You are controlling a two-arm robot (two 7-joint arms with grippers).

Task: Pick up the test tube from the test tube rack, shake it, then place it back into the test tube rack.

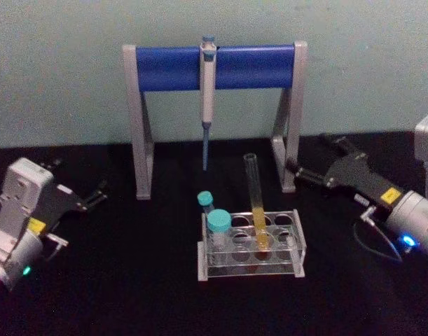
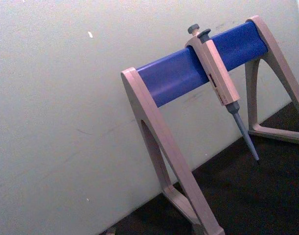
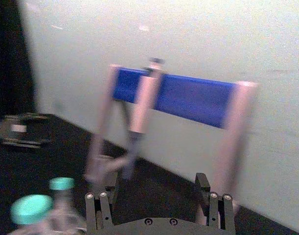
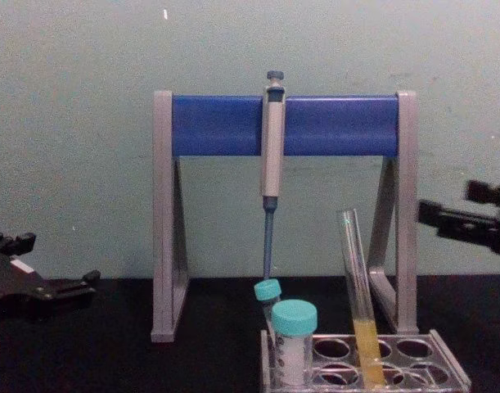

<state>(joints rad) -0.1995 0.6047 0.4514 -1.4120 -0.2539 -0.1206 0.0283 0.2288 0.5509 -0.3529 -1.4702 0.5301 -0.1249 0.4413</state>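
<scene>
The test tube (image 1: 256, 199), a long clear tube with yellow liquid in its lower part, stands leaning slightly in the test tube rack (image 1: 298, 241) at the table's middle. The chest view shows the test tube (image 4: 356, 278) rising from the rack (image 4: 450, 372). My right gripper (image 1: 308, 154) hovers open to the right of and behind the rack, apart from the tube. In the right wrist view its fingers (image 3: 107, 198) are spread wide with nothing between them. My left gripper (image 1: 80, 175) is open at the far left, well away from the rack, and it appears low in the chest view (image 4: 57, 262).
Two teal-capped tubes (image 1: 218, 222) stand in the rack's left end. Behind it is a tall grey-and-blue pipette stand (image 1: 256, 66) with a pipette (image 1: 208, 84) hanging from its bar. The stand's right leg (image 1: 287, 140) is close to my right gripper. The tabletop is black.
</scene>
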